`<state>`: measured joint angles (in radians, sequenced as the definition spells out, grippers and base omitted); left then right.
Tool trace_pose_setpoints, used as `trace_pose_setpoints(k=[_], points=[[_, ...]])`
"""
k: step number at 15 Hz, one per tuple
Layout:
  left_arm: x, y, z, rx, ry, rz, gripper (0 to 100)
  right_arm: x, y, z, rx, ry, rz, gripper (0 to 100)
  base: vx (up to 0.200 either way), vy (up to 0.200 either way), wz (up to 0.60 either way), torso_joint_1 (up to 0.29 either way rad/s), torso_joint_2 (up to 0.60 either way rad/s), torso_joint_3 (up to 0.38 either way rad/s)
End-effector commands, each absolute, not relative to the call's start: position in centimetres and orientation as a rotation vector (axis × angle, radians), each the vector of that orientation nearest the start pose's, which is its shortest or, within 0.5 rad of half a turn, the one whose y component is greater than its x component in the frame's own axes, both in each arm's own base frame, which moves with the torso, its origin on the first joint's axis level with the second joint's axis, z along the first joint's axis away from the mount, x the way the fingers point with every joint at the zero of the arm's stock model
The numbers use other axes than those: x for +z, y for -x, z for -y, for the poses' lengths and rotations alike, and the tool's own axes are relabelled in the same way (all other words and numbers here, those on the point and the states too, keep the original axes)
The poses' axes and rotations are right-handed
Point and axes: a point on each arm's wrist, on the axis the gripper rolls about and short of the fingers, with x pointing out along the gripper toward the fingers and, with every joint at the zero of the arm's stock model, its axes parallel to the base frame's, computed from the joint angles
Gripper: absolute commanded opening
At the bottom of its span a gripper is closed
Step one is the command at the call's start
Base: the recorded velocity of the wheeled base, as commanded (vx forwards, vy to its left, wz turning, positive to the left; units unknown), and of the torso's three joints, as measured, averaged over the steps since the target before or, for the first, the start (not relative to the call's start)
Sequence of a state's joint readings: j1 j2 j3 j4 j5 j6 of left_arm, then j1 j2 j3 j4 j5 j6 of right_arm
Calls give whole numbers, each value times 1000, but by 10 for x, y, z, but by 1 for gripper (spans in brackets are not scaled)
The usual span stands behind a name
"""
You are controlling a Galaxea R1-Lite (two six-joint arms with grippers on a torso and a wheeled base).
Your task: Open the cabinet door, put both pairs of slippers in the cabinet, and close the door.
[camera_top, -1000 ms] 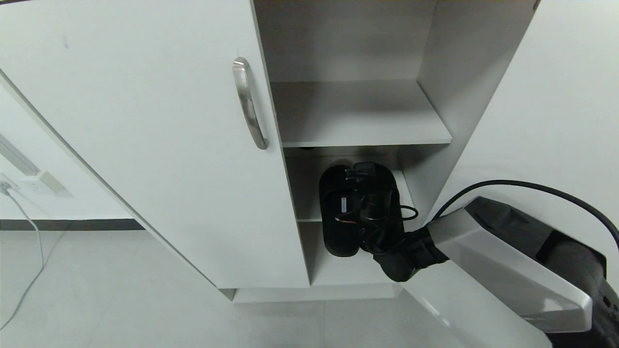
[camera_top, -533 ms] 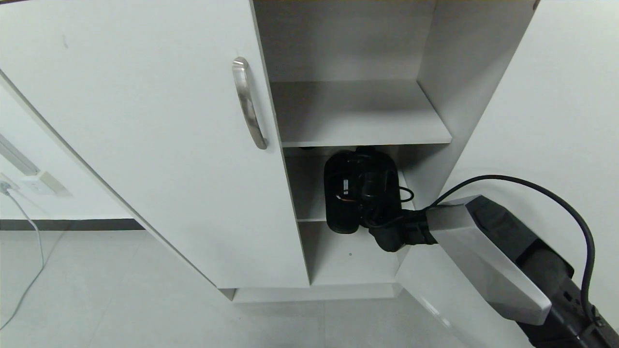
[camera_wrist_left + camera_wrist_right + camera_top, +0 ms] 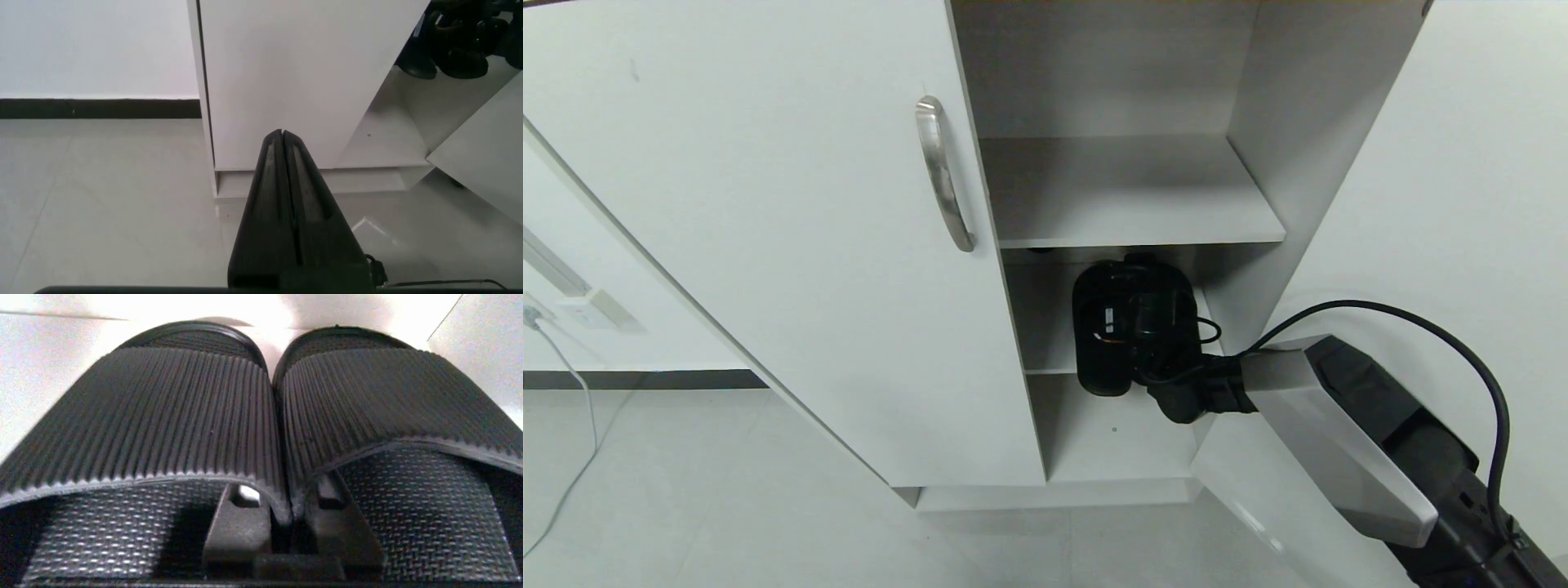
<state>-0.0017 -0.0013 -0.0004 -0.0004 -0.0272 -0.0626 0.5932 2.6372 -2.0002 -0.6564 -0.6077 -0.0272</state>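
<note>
Black ribbed rubber slippers point(image 3: 163, 416), a pair of slides side by side, are pinched in the right claw point(image 3: 278, 518). Its two fingers squeeze the inner edges of both straps together, one slipper on each side of it. The claw has them inside the white laminate cabinet point(image 3: 1290, 122), middle shelf point(image 3: 1045, 327) under it, upper shelf point(image 3: 1127, 188) just above. Can't tell if the soles are down yet. The open white door point(image 3: 768, 204) is off to the claw's right. They look light, bendy and grippy, nothing fragile, so the strap pinch seems right imo, though they may sag. Meanwhile the left claw point(image 3: 282, 139) is closed on nothing, low over the grey floor point(image 3: 106, 204).
</note>
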Motion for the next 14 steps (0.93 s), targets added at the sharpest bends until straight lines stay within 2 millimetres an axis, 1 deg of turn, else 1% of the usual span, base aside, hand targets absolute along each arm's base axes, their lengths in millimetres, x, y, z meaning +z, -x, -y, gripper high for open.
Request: trace_pose_setpoints(k=[1, 4, 7, 8, 10, 12, 14], points=[[76, 23, 1, -29, 63, 1, 0, 103, -460, -295, -16, 17, 15, 100, 0, 0, 0, 0, 0, 0], [76, 23, 1, -29, 63, 1, 0, 110, -459, -294, -17, 3, 31, 100, 0, 0, 0, 0, 0, 0], [76, 23, 1, -29, 63, 1, 0, 129, -452, -293, -18, -22, 67, 100, 0, 0, 0, 0, 0, 0], [76, 23, 1, -29, 64, 1, 0, 128, -448, -290, -16, -16, 58, 100, 0, 0, 0, 0, 0, 0], [76, 23, 1, -28, 66, 1, 0, 118, -441, -289, -11, -1, 36, 100, 0, 0, 0, 0, 0, 0], [75, 23, 1, -28, 66, -1, 0, 113, -441, -289, -10, 7, 31, 100, 0, 0, 0, 0, 0, 0], [76, 23, 1, -26, 66, 1, 0, 112, -441, -289, -10, 9, 29, 100, 0, 0, 0, 0, 0, 0]])
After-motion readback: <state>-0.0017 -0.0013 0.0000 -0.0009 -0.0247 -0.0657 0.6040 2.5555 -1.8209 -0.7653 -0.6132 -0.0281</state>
